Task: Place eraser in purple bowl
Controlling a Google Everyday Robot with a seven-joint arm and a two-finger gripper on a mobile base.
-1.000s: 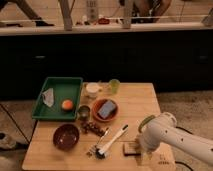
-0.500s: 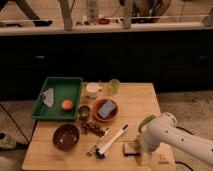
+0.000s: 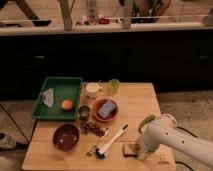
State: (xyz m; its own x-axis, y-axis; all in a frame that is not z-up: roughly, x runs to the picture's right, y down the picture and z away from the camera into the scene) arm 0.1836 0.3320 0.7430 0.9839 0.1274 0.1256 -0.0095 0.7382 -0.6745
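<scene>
The purple bowl [image 3: 66, 136] sits empty at the front left of the wooden table [image 3: 142, 102]. A small dark block, which looks like the eraser [image 3: 128, 149], lies near the table's front edge, right of the middle. My gripper [image 3: 137, 151] is at the end of the white arm [image 3: 170, 139] that reaches in from the right. It is low over the table and right against the eraser's right side. The arm hides the contact.
A green tray [image 3: 75, 85] holds an orange [image 3: 67, 104] and a white packet [image 3: 48, 96]. An orange bowl [image 3: 95, 114] holds a blue sponge [image 3: 106, 108]. A white cup [image 3: 92, 90], green cup [image 3: 114, 86], metal cup [image 3: 84, 111], grapes [image 3: 91, 128] and dish brush [image 3: 112, 141] stand mid-table.
</scene>
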